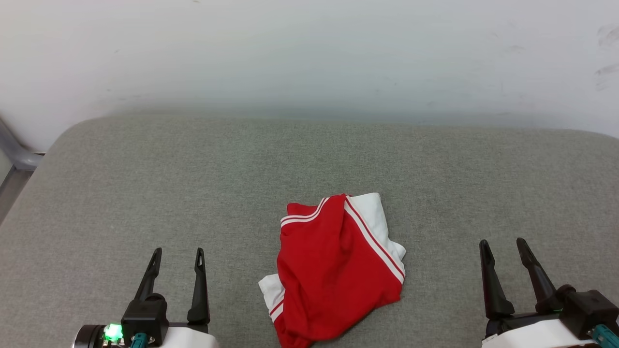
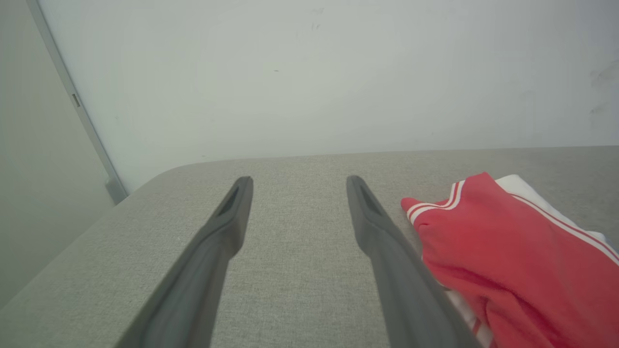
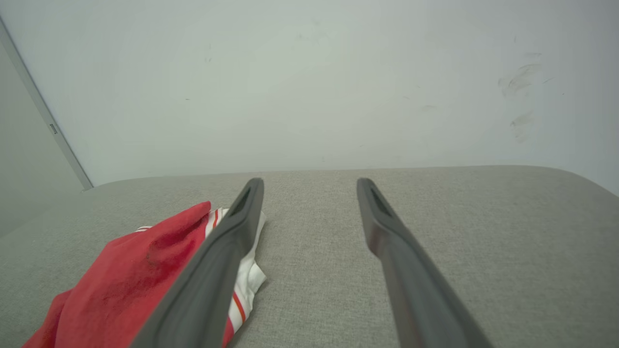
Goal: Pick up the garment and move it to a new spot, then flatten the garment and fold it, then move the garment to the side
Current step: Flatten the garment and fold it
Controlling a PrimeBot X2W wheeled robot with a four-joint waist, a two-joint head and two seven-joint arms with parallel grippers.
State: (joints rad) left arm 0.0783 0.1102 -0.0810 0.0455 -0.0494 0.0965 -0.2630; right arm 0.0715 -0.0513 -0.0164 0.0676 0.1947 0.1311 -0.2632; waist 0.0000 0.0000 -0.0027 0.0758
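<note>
The crumpled garment (image 1: 333,270) is lying on the grey cushion (image 1: 145,183), near edge cut off, while the left gripper (image 1: 178,252) and right gripper (image 1: 502,242) are standing spread and empty.

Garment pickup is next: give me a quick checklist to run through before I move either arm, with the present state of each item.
1. Left gripper open, nothing between its fingers: ok.
2. Right gripper open, nothing between its fingers: ok.
3. Garment located, lying between the two grippers and touching neither: ok.
4. Garment flat enough to fold: not ok. It is bunched, with a white sleeve sticking out at the far edge.
5. Bare gray surface beyond and beside the garment for a new spot: ok.
6. Front or back facing up: cannot tell.
</note>
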